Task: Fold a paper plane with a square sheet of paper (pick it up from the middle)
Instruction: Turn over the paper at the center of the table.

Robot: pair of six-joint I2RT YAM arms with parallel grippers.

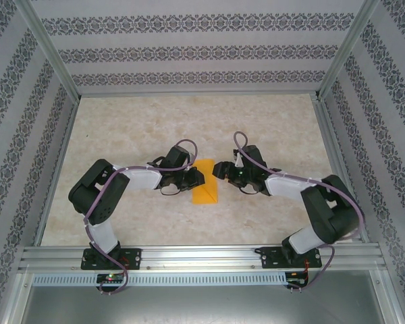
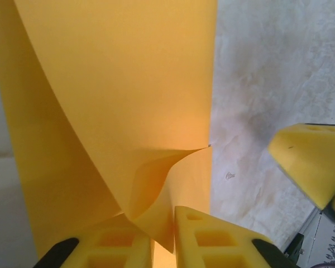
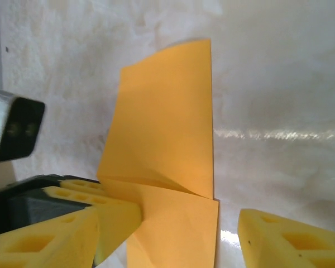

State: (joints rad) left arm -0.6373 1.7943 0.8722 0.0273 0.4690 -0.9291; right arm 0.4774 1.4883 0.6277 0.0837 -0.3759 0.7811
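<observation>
Left wrist view: left fingers (image 2: 212,245) closing on a fold of the orange sheet (image 2: 117,84), mid-bench (image 2: 268,67) between both arms; right fingers (image 3: 290,240) apart either side of it; light, floppy paper, probably best pinched along a crease.

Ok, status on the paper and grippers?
Left gripper closing on the paper. Right gripper open, paper between its fingers. Paper partly folded, on the table. Grippers nearly nose to nose.
</observation>
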